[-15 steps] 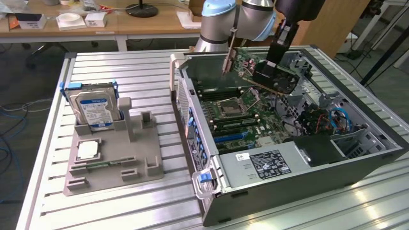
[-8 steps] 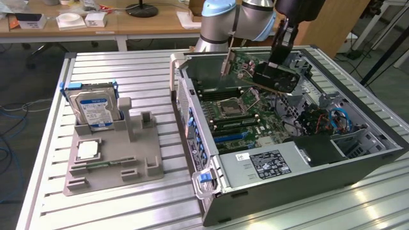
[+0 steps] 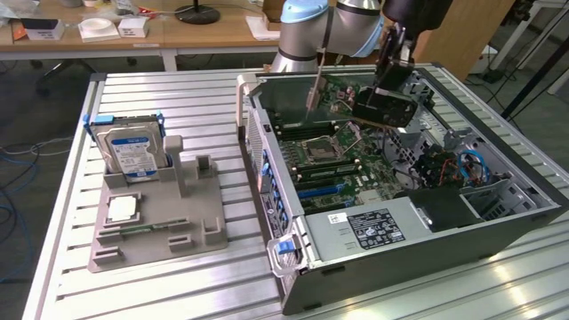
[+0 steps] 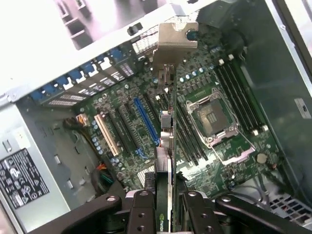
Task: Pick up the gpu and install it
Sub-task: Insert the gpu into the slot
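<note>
While my gripper (image 4: 168, 202) hovered over motherboard (image 4: 195, 83), noted jaws clenched on gpu (image 4: 168, 126); card edge-on above motherboard, not seated.

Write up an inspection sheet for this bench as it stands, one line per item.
Surface: slatted metal table carrying an open computer case and a grey holder.
Job's things: graphics card held in the air over the motherboard inside the case, not seated in a slot.
Clutter: hard drive upright in the holder; processor chip lying flat on it.
Tool: tool closed on the graphics card, a finger on each face.
Cables: blue cables inside the case; loose cables on the floor at the exterior view's left.
Surroundings: wooden desk with small boxes behind the table.
</note>
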Action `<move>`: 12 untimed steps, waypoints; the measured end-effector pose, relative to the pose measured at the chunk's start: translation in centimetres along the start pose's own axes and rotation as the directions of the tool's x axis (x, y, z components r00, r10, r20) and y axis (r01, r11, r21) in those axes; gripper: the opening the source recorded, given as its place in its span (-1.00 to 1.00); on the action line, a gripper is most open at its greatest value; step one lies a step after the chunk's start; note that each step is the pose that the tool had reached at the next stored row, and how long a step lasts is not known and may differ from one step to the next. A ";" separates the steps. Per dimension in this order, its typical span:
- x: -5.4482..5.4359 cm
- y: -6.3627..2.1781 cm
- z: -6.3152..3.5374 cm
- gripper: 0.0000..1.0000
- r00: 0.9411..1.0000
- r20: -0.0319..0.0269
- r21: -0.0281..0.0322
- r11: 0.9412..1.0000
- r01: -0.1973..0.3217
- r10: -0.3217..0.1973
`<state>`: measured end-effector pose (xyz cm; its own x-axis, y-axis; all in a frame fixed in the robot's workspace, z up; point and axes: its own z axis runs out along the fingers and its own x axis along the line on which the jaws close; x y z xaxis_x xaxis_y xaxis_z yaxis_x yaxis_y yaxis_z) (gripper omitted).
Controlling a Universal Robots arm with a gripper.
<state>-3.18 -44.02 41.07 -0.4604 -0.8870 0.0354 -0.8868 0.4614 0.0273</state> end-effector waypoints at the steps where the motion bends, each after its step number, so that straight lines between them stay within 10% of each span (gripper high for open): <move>1: 0.0 0.00 0.01 -0.47 1.000 0.000 0.001 1.000 0.017 -0.017; 12: 0.0 0.00 0.07 -0.47 0.982 -0.006 0.006 0.982 0.189 -0.189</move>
<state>-3.18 -44.02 41.00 -0.2845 -0.9580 0.0353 -0.9580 0.2855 0.0273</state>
